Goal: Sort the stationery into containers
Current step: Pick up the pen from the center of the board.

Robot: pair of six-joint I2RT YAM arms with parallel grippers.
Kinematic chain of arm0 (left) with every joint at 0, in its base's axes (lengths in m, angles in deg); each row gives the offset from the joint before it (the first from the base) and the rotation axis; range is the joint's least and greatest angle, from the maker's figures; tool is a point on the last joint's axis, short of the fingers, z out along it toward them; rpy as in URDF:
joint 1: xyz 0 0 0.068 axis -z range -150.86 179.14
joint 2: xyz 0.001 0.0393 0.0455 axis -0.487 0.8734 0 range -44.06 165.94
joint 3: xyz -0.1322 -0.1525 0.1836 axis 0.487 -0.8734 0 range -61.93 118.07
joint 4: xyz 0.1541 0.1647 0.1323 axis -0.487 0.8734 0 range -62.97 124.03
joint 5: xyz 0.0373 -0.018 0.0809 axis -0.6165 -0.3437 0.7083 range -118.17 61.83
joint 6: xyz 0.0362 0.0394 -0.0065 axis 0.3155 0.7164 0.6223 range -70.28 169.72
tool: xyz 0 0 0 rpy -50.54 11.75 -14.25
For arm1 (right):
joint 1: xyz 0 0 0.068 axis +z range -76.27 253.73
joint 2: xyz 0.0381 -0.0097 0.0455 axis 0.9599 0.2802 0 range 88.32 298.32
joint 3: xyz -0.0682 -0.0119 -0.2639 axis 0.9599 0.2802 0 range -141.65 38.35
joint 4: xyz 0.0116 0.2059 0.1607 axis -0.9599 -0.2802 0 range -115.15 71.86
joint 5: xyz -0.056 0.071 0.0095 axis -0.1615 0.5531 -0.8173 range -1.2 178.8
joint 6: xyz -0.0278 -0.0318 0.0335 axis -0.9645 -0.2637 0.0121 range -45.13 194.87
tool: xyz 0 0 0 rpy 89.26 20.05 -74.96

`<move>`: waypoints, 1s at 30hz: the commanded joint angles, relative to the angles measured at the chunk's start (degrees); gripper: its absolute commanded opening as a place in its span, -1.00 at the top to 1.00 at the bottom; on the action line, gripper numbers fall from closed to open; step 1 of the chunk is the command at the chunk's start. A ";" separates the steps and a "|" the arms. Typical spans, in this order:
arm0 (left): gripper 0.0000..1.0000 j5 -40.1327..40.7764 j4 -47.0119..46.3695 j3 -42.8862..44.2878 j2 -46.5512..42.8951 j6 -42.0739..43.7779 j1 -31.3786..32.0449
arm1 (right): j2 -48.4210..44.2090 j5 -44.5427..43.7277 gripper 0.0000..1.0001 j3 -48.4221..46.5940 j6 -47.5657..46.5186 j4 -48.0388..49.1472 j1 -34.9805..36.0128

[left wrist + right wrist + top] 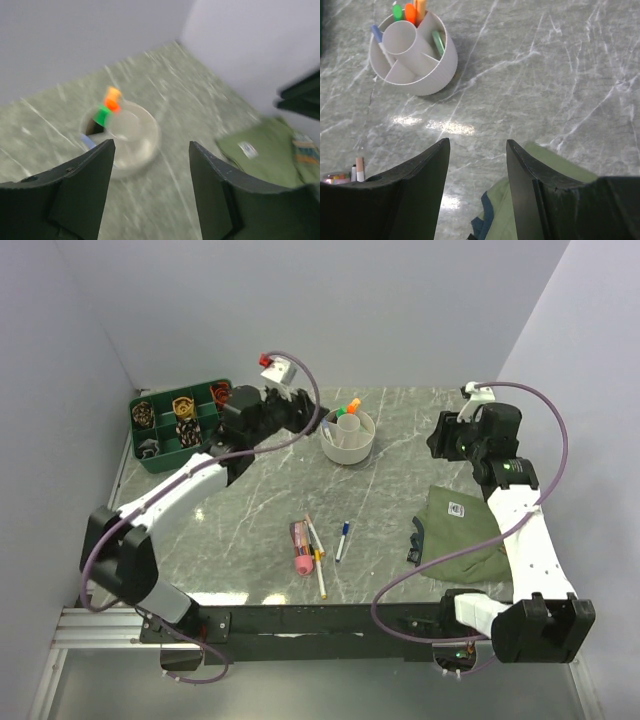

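Note:
The white round bowl (348, 437) stands at the back middle of the table, split into compartments around a central cup. It holds orange-capped (410, 12) and green-capped (396, 11) markers, a blue-capped pen (377, 36) and a green pen (438, 42). Loose on the table near the front lie a clear pink-ended case with coloured things inside, a thin yellow pen (319, 570) and a white pen with a blue cap (342, 538). My left gripper (305, 412) is open and empty, just left of the bowl (132, 137). My right gripper (438, 437) is open and empty, right of the bowl (415, 55).
An olive-green cloth pouch (462, 535) lies at the right, under my right arm; it also shows in the right wrist view (545, 200). A dark green compartment tray (180, 422) stands at the back left. Walls close in the back and both sides.

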 commanded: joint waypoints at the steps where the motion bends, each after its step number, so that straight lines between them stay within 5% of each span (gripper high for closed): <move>1: -0.36 1.53 31.65 1.35 0.21 0.73 7.47 | -3.00 2.04 -0.14 1.01 4.00 2.09 0.33; 10: -0.34 7.19 40.82 -9.72 -0.39 1.62 14.34 | -9.06 4.41 -0.16 6.90 14.63 3.23 0.33; 16: -0.35 4.19 45.21 -9.74 2.58 21.82 16.10 | -13.10 5.39 -0.16 11.46 15.88 3.32 0.33; 20: -0.35 6.57 52.94 -1.74 10.92 19.47 16.10 | -14.78 5.47 -0.16 13.66 16.31 3.50 0.33; 30: -0.16 6.48 52.07 4.59 17.35 13.93 16.19 | -16.54 4.86 -0.16 15.25 15.88 3.32 0.33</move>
